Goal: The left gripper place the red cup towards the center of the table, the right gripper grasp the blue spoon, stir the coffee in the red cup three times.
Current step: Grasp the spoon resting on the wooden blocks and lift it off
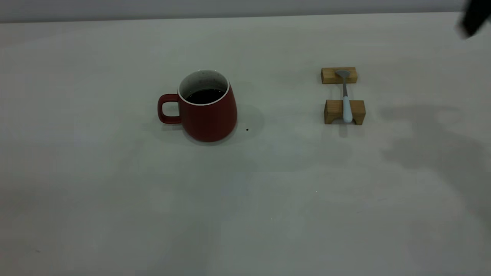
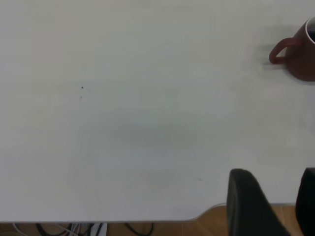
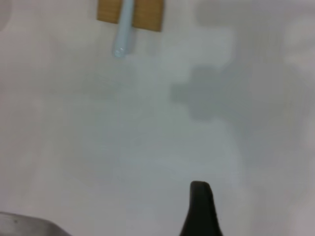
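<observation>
The red cup (image 1: 209, 115) stands upright a little left of the table's (image 1: 245, 214) middle, handle pointing left, with dark coffee (image 1: 205, 96) inside. The blue spoon (image 1: 346, 101) lies across two wooden blocks to its right. In the left wrist view the left gripper (image 2: 275, 196) is open and empty over the table's edge, with the cup (image 2: 300, 54) far off. The right arm (image 1: 475, 17) shows as a black shape at the far right corner. In the right wrist view a single finger (image 3: 199, 206) shows with nothing beside it, well short of the spoon's handle (image 3: 124, 29).
The far block (image 1: 339, 75) carries the spoon's bowl and the near block (image 1: 344, 112) its handle. A dark speck (image 1: 247, 129) lies right of the cup. The table's rounded edge (image 2: 98, 216) has wooden floor and cables below it.
</observation>
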Controlling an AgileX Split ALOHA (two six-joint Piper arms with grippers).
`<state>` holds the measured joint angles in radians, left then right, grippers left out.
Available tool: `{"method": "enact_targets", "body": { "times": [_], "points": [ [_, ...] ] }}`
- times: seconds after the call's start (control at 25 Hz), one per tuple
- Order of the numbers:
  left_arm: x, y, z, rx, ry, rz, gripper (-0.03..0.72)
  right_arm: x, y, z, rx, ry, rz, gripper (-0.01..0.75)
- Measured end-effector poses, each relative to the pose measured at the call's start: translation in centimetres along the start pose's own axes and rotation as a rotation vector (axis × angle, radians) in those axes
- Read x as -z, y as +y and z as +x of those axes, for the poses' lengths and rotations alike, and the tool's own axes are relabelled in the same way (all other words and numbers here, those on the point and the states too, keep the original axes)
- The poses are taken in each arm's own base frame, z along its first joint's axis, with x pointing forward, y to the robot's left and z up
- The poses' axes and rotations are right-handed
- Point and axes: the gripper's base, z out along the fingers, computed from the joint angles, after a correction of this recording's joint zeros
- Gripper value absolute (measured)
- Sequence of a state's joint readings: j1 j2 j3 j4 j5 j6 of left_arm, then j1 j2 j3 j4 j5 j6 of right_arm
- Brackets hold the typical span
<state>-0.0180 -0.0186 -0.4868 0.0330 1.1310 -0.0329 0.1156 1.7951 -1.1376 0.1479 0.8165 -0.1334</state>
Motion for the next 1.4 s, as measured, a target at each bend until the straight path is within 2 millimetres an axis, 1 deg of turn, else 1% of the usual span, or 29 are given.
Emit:
{"method": "enact_targets", "body": {
  "times": [0.12,0.2,0.32,0.48,0.64,0.88,1.24,1.4],
  "points": [
    [0.0,0.0,0.0,0.000,0.000,0.000,0.318,-4.0,2.0,-2.2,0.052,0.056,-0.013,0.638],
    [0.0,0.0,0.0,0.000,0.000,0.000,0.318,-6.8,3.3,-3.2,0.078,0.095,-0.020,0.638],
    [0.0,0.0,0.0,0.000,0.000,0.001,0.318,-9.7,4.6,-4.7,0.103,0.114,-0.028,0.638],
    [0.0,0.0,0.0,0.000,0.000,0.001,0.318,-12.3,5.5,-5.9,0.111,0.122,-0.029,0.638],
    [0.0,0.0,0.0,0.000,0.000,0.001,0.318,-13.8,5.5,-6.4,0.104,0.129,-0.028,0.636],
    [0.0,0.0,0.0,0.001,0.000,0.002,0.318,-15.7,5.4,-6.2,0.089,0.146,-0.030,0.632],
    [0.0,0.0,0.0,0.001,0.000,0.002,0.318,-16.7,6.3,-6.1,0.086,0.129,-0.045,0.621],
    [0.0,0.0,0.0,0.001,0.000,0.002,0.318,-17.8,6.1,-5.7,0.083,0.145,-0.041,0.615]
  ]
}}
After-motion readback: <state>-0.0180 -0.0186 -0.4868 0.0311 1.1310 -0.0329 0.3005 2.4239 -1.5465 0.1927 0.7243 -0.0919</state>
